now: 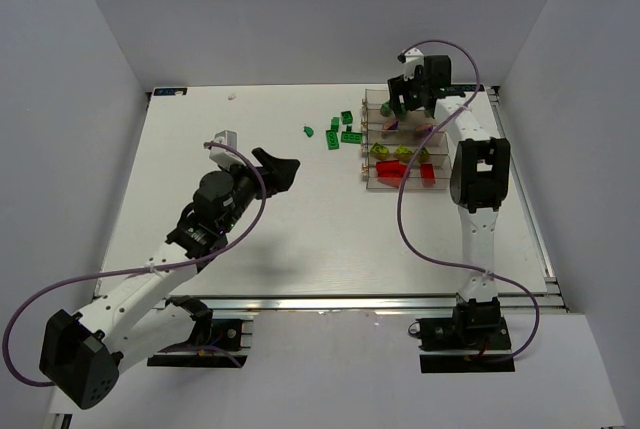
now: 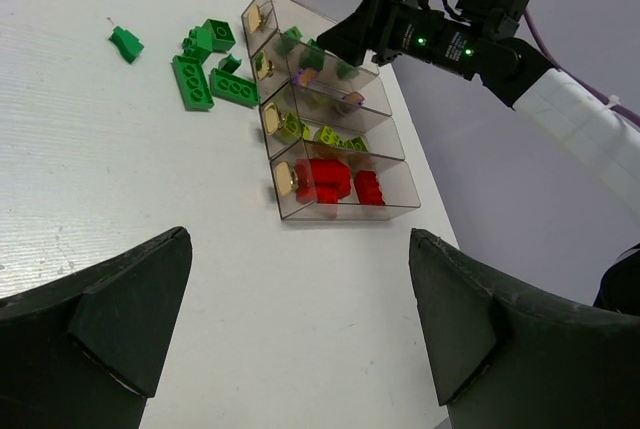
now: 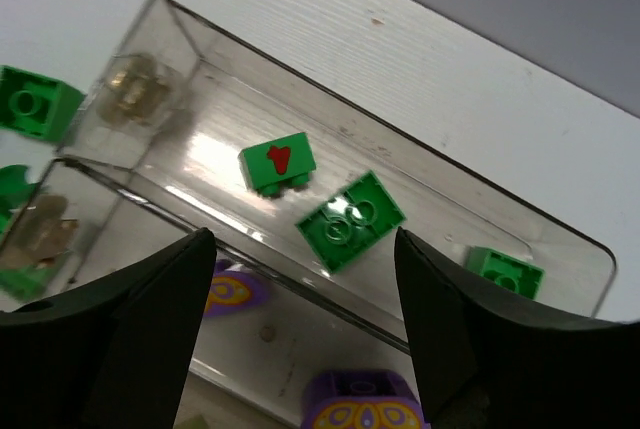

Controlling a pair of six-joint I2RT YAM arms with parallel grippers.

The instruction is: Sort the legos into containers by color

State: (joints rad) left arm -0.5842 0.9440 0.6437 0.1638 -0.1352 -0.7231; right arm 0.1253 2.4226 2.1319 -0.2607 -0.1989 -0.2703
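Observation:
The containers [image 1: 366, 177] stand at the table's back right as four joined clear bins. The far bin [image 3: 400, 132] holds three green legos [image 3: 350, 221]; one [image 3: 277, 162] has a red mark. The neighbouring bin holds purple legos [image 3: 365, 409], then come yellow-green ones [image 2: 325, 136] and red ones [image 2: 325, 179]. Several loose green legos [image 1: 345, 129] lie on the table left of the bins. My right gripper [image 3: 305, 319] is open and empty, hovering over the green and purple bins [image 1: 400, 107]. My left gripper [image 2: 300, 319] is open and empty above bare table [image 1: 282, 169], short of the bins.
One green brick [image 1: 310, 130] lies apart from the loose group, further left. Another green brick [image 3: 35, 101] sits just outside the green bin's end wall. Grey walls enclose the white table [image 1: 200, 129]. The right arm's cable [image 1: 405, 219] loops in front of the bins.

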